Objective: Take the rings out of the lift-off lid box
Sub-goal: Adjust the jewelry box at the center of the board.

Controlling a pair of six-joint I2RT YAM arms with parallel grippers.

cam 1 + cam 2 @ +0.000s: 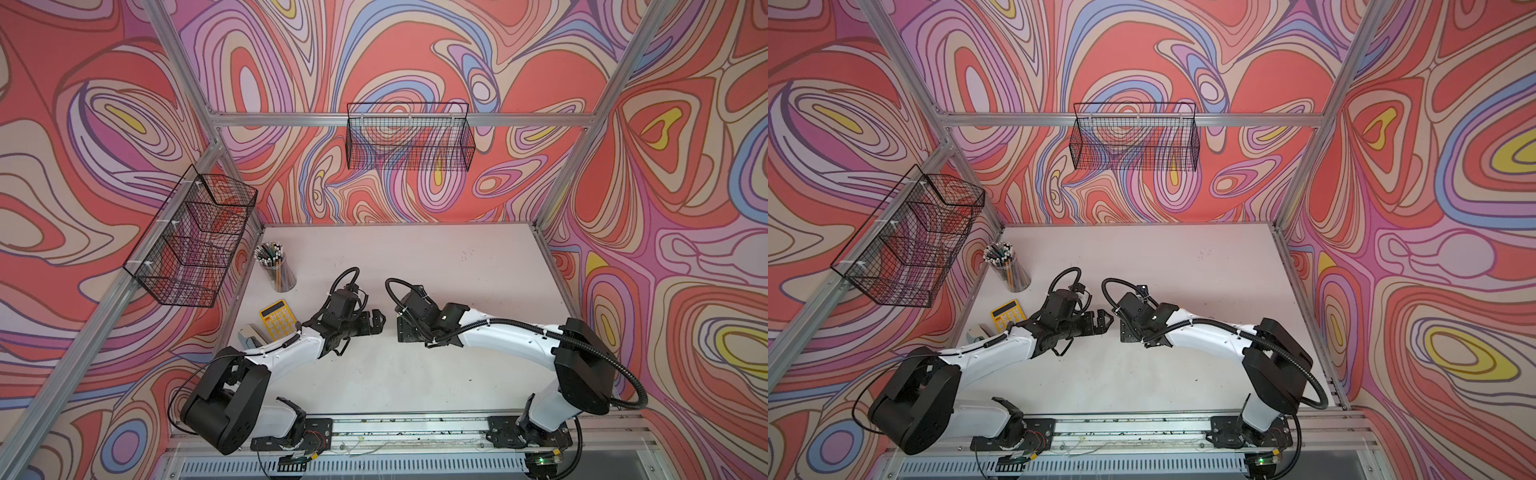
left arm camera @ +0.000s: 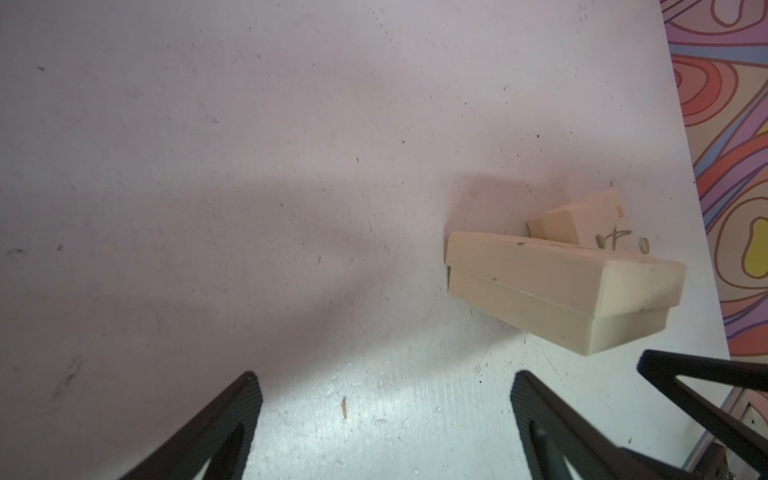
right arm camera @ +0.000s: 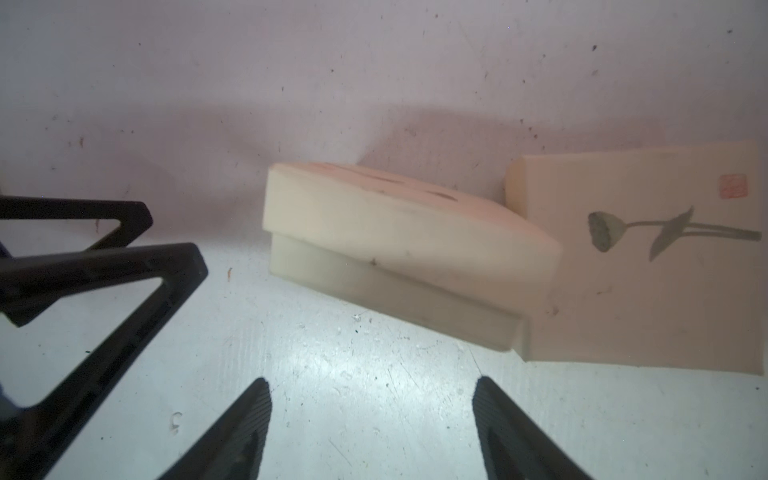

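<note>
Along the table's (image 1: 457, 266) left edge stood one pencil cup (image 1: 279, 268) and one yellow calculator (image 1: 277, 319), both clear of the arms. Mid-table, the left gripper (image 2: 384, 374) hung with its jaws wide apart, holding and touching nothing. Close beside it the right gripper (image 3: 372, 380) pointed down, its jaws likewise parted and empty over bare table. Both top views hid whatever lay beneath the two grippers.

The wrist views showed two cream pieces. One was a box (image 3: 395, 232) with its lid on. Against its corner sat a lotus-printed piece (image 3: 644, 270), perhaps a second box or a loose lid. Just one ring (image 2: 643, 245) showed, lying on the table just beside the lotus piece and outside the box. Neither gripper touched the box. Bare table stretched to the right and back to the walls.
</note>
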